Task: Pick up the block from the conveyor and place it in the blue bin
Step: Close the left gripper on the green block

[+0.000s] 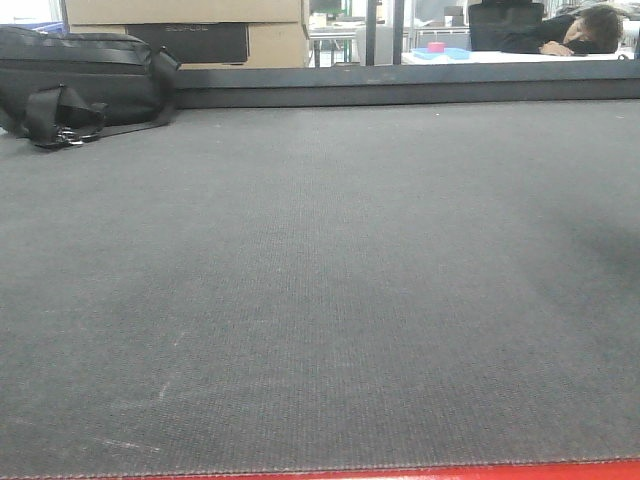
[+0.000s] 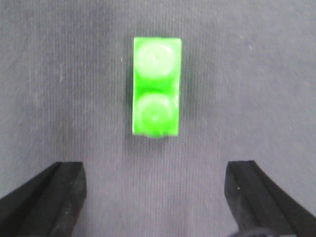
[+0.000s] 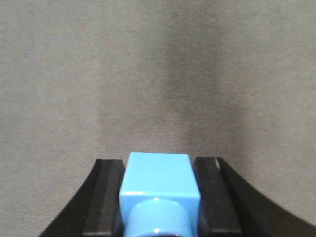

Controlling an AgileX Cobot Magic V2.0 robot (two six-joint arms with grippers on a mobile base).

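A green two-stud block [image 2: 156, 87] lies flat on the dark grey conveyor [image 2: 59, 98] in the left wrist view. My left gripper [image 2: 156, 182] hangs above the belt just short of it, open wide, nothing between its black fingers [image 2: 54, 192]. In the right wrist view my right gripper [image 3: 159, 185] is shut on a light blue block [image 3: 159, 187], stud facing the camera, held over the belt [image 3: 158, 74]. The front view shows only bare conveyor [image 1: 320, 280] with its red edge strip [image 1: 420, 471]; neither arm nor any block appears there. The blue bin is out of view.
A black bag [image 1: 80, 85] lies at the belt's far left corner. Cardboard boxes [image 1: 190, 30] stand behind it. Beyond the far edge a person [image 1: 580, 32] rests head-down at a white table holding a pale blue tray [image 1: 440, 52].
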